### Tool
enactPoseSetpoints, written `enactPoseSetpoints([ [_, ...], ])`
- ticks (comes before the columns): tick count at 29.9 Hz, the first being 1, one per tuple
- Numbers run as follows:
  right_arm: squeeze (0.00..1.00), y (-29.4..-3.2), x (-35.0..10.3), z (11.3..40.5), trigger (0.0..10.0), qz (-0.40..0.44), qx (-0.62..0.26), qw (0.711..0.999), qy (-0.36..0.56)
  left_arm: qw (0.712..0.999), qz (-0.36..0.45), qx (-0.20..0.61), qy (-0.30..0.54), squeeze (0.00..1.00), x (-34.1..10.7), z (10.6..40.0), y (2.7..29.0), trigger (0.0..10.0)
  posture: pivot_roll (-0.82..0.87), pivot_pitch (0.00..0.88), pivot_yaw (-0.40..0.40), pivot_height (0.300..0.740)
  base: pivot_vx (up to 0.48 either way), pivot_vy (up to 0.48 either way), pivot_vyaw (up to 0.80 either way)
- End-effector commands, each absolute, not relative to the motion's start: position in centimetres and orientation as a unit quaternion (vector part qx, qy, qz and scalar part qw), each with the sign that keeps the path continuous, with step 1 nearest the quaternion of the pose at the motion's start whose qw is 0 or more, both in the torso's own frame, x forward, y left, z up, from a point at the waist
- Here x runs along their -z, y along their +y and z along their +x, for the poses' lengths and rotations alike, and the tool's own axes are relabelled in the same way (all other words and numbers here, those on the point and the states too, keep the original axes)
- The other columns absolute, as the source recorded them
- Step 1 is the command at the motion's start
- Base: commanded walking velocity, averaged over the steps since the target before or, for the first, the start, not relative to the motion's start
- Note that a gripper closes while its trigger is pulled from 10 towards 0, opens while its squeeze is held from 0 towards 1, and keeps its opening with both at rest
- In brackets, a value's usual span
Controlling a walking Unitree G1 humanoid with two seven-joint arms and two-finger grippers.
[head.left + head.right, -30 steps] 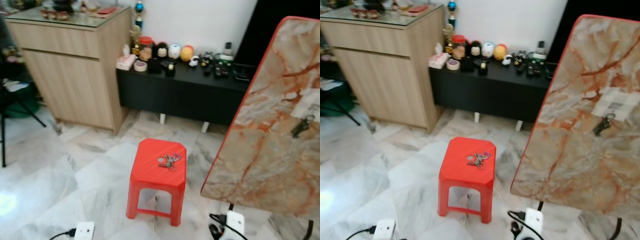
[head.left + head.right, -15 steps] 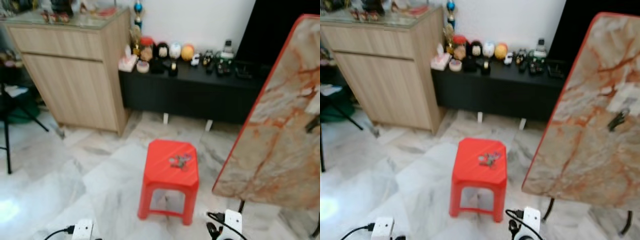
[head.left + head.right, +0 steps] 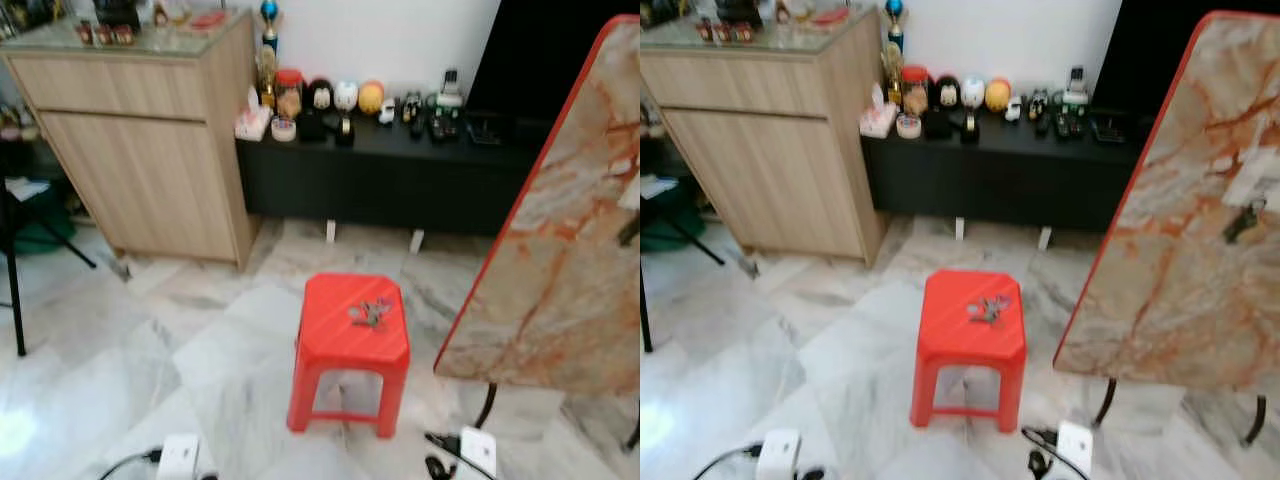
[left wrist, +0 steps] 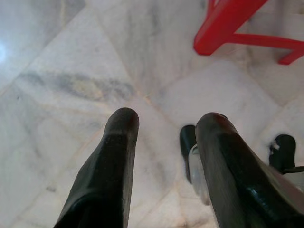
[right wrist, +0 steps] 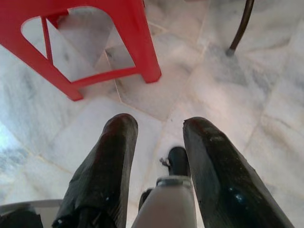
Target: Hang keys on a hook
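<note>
A bunch of keys (image 3: 369, 313) lies on top of a red plastic stool (image 3: 350, 340) on the marble floor, a little ahead of me. To the right, a marble-patterned board with a red edge (image 3: 1180, 250) leans on dark legs, and a dark hook (image 3: 1241, 221) is fixed beside a white label on it. My left gripper (image 4: 164, 126) hangs open above the floor, with the stool's legs (image 4: 228, 28) beyond it. My right gripper (image 5: 159, 128) also hangs open over the tiles, close to the stool's legs (image 5: 71, 47).
A wooden cabinet (image 3: 150, 150) stands at the left. A black low sideboard (image 3: 400, 175) with small ornaments runs along the back wall. The white boxes (image 3: 180, 455) with cables at the bottom of the view are parts of my own two arms. A dark stand leg (image 3: 15, 290) is far left.
The whole picture has shifted, so the camera has moved: the stool now sits further right in view, and the board is cut off more by the right edge. The keys lie unmoved.
</note>
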State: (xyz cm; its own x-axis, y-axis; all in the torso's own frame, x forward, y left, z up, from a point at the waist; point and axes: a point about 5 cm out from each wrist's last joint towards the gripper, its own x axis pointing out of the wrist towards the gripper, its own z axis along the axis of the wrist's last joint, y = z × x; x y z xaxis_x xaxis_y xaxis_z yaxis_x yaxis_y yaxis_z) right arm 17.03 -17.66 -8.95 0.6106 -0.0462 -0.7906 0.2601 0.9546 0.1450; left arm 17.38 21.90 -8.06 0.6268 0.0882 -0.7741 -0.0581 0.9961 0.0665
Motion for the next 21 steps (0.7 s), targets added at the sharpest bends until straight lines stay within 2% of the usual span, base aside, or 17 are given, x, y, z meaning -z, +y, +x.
enactPoseSetpoints([
  [1,0.00,-17.27,8.83,17.36,10.0,0.125,0.080,0.891,0.429,0.897,0.024,-0.038,0.440,0.00,8.25,16.90,22.16,10.0,0.03,0.000,-0.037,0.740,0.000,0.274,0.00],
  [14,0.00,-17.27,8.82,17.38,10.0,0.126,0.082,0.891,0.429,0.898,0.025,-0.038,0.437,0.00,8.17,16.99,22.29,10.0,0.03,0.000,-0.039,0.740,0.000,0.273,0.00],
  [21,0.00,-17.31,8.68,17.54,10.0,0.131,0.085,0.896,0.417,0.899,0.027,-0.035,0.435,0.00,8.13,17.05,22.24,10.0,0.03,0.000,-0.041,0.740,0.000,0.000,0.00],
])
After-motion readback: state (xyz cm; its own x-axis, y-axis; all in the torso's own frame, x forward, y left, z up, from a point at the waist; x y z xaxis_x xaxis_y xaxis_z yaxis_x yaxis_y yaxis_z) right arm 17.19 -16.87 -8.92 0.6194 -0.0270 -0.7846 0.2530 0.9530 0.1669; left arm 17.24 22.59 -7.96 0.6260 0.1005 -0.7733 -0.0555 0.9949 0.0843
